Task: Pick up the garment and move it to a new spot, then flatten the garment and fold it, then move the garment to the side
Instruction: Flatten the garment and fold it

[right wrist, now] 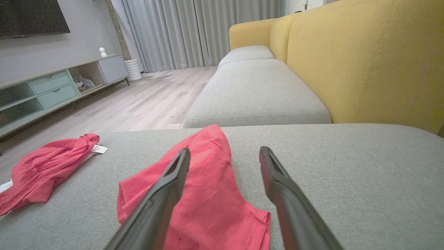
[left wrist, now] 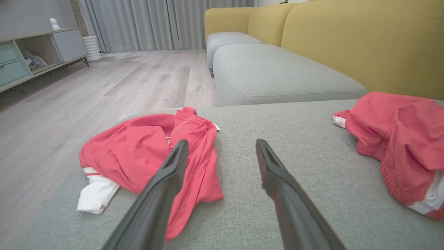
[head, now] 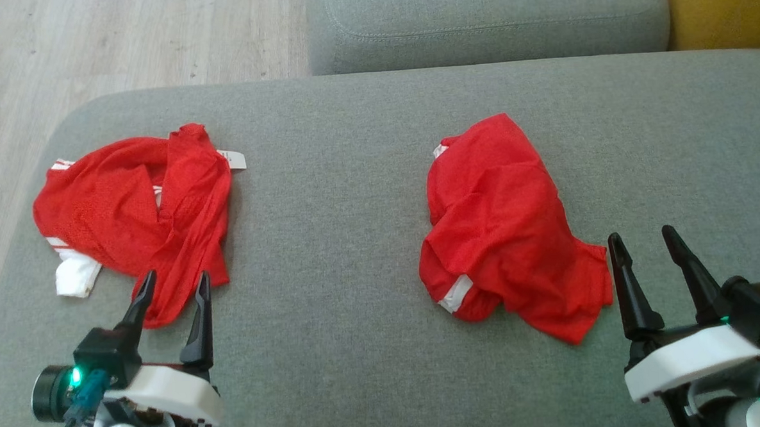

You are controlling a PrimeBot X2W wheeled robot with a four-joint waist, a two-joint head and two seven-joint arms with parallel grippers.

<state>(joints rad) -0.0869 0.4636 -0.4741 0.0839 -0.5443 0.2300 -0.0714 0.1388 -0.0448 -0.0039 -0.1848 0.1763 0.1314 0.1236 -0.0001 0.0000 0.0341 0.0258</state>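
Two crumpled red garments lie on the grey sofa cushion (head: 343, 241). The left garment (head: 130, 211) (left wrist: 138, 152) (right wrist: 45, 166) has white trim and a white tag. The right garment (head: 502, 221) (left wrist: 399, 132) (right wrist: 208, 194) shows a white stripe at its hem. My left gripper (head: 175, 277) (left wrist: 222, 146) hovers open at the near edge of the left garment, holding nothing. Just right of the right garment's near corner, my right gripper (head: 641, 234) (right wrist: 224, 152) stands open and holds nothing.
A second grey cushion (head: 487, 23) lies beyond, with the yellow backrest (head: 724, 6) at the right. Wooden floor (head: 90, 46) drops off past the cushion's left edge. A low cabinet (left wrist: 34, 52) stands across the room. Bare cushion separates the two garments.
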